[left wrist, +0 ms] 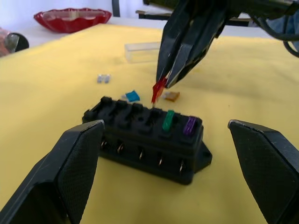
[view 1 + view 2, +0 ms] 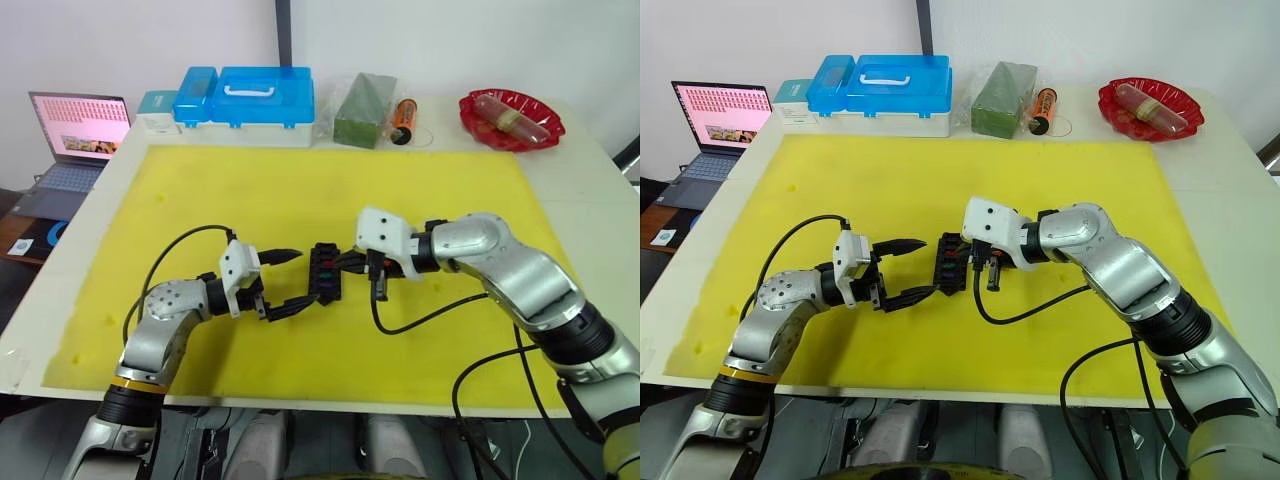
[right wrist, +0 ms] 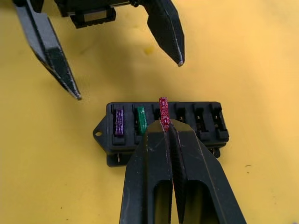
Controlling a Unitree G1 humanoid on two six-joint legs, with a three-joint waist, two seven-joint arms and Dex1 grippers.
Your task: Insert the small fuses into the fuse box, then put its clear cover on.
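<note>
We're mid-insertion, third fuse. Right tool [image 3: 164, 125] is pinched tight on a red fuse [image 3: 163, 109], held just above the fuse box [image 3: 163, 127], roughly over the slot next to the green fuse [image 3: 140, 120]. Purple fuse [image 3: 118, 122] and green one are already seated at one end of the row; the remaining slots look open.

Left tool [image 2: 902, 268] is spread wide, holding nothing, one finger on each side of the near end of the box, not touching it as far as we can tell. Box sits mid-mat [image 2: 420, 190], on the desk.

Next move, our read: line the blade up with the third slot, push straight down. Any tilt likely jams it or tips the box, so bracing with the left tool would help.

Loose fuses lie on the mat past the box: teal [image 1: 132, 96], tan [image 1: 171, 96], grey [image 1: 103, 78]. Clear cover [image 1: 141, 51] lies farther out, untouched.

Blue-lidded case [image 2: 245, 105] at the back is closed. Red bowl [image 2: 511, 119] holds something wrapped; we can't tell what.
</note>
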